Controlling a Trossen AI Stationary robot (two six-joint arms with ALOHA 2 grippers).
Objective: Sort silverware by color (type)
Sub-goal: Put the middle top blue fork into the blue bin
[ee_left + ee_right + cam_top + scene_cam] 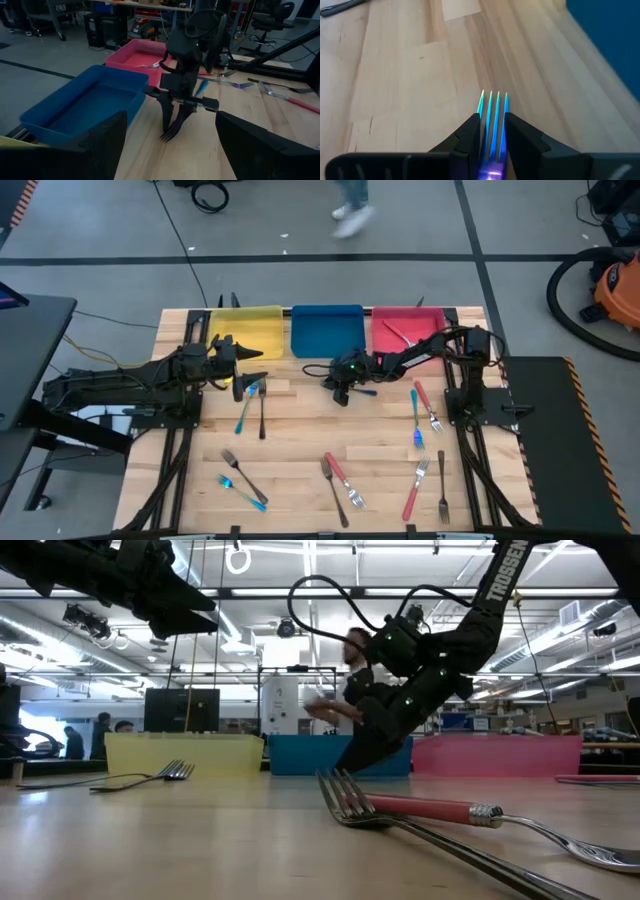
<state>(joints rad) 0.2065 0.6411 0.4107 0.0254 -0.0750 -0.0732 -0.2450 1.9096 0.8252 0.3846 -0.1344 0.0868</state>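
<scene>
My right gripper (pixel 340 387) hangs low over the table just in front of the blue bin (pixel 326 330), part open around a blue-handled fork (pixel 172 127). The fork's tines (pixel 493 107) stick out past the fingertips, at or close over the wood. My left gripper (pixel 250 367) stands open above the table by the yellow bin (pixel 245 330), with nothing between its fingers. Several other forks lie flat on the table: a blue one and a dark one (pixel 262 410) near my left gripper, more along the near side and at the right (pixel 428 405). My right gripper has the fork's neck just behind the tines (pixel 493 145) between its two fingers (pixel 470 132). The fingers slant down from the table's right side and lie along the fork. The fork has its blue handle (pixel 201 89) pointing right. Whether the tines touch the wood, I cannot tell.
A pink bin (pixel 405 330) stands at the far right with a red-handled fork (pixel 400 335) in it. The three bins line the far edge. A red-handled fork (pixel 430 808) lies close to the near edge. Bare wood lies between the two grippers.
</scene>
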